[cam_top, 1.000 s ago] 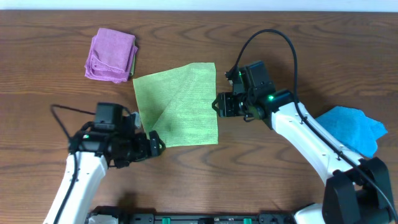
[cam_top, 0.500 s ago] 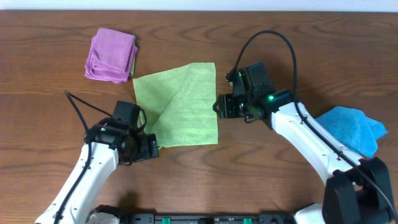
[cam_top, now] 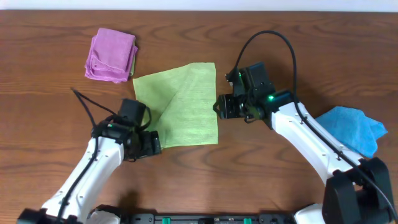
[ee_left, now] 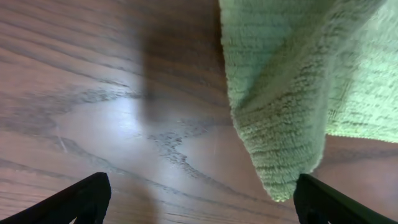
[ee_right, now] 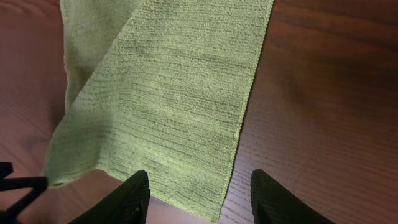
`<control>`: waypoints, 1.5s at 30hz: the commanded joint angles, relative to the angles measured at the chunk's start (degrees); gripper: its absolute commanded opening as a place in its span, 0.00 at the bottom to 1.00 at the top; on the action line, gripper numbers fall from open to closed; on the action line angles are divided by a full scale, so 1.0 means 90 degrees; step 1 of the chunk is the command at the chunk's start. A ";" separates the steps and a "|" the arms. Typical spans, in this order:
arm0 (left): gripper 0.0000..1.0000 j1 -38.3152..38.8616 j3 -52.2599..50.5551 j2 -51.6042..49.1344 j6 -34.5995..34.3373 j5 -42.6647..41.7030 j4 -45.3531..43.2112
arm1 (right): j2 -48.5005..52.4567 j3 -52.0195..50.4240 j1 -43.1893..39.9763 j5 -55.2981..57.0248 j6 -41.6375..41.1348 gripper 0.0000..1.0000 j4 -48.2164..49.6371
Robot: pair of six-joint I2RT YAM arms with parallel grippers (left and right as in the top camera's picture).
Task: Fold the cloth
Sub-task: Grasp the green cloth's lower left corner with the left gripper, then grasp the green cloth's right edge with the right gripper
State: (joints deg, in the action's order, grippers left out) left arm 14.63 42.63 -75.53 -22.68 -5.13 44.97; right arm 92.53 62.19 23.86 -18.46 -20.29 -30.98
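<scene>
The lime-green cloth (cam_top: 178, 104) lies flat in the middle of the table, with a diagonal fold across its left part. My left gripper (cam_top: 151, 144) is open at the cloth's near-left corner; in the left wrist view that corner (ee_left: 280, 106) lies just inside the right finger of the gripper (ee_left: 199, 202). My right gripper (cam_top: 219, 105) is open at the cloth's right edge. In the right wrist view its fingers (ee_right: 198, 196) straddle the cloth's near-right corner (ee_right: 180, 112).
A folded purple cloth (cam_top: 111, 54) sits at the far left. A bright blue cloth (cam_top: 354, 127) lies crumpled at the right, behind my right arm. The table is dark wood (cam_top: 50, 112).
My left arm has lowered its gripper at the cloth's near-left corner. The right arm and the cloth have not moved.
</scene>
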 commanded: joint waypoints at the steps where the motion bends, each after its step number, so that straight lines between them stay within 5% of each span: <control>1: 0.95 0.0216 0.0066 -0.0192 -0.0148 0.0073 -0.0041 | -0.0068 0.0102 -0.0046 0.0032 0.0126 0.53 -0.0010; 20: 1.00 0.0350 0.0066 -0.0274 -0.0750 0.0070 -0.0624 | -0.0068 0.0102 -0.0046 0.0032 0.0126 0.53 -0.0012; 22: 0.92 0.0350 0.0066 -0.0277 -0.0886 0.0068 -0.0709 | -0.0068 0.0102 -0.0046 0.0029 0.0126 0.53 -0.0012; 33: 0.82 0.0398 0.0053 -0.0537 -0.1205 -0.0270 -0.0974 | -0.0068 0.0102 -0.0046 0.0056 0.0126 0.53 -0.0007; 38: 0.68 0.0566 0.0053 -0.0920 -0.1222 -0.0391 -0.1132 | -0.0068 0.0102 -0.0046 0.0056 0.0126 0.53 -0.0007; 40: 0.53 0.0605 0.0053 -0.0954 -0.1222 -0.0391 -0.1173 | -0.0068 0.0104 -0.0046 0.0058 0.0129 0.53 -0.0007; 43: 0.09 0.0622 0.0056 -0.0952 -0.1202 -0.0391 -0.1173 | -0.0068 0.0104 -0.0046 0.0090 0.0194 0.53 -0.0015; 45: 0.06 0.0622 0.0066 -0.0935 -0.1001 -0.0389 -0.1103 | -0.0068 0.0102 -0.0046 0.0143 0.0277 0.53 -0.0090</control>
State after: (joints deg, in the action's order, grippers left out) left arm 20.05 42.63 -83.90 -32.99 -8.64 34.44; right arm 92.55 62.19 23.86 -18.11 -19.81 -31.31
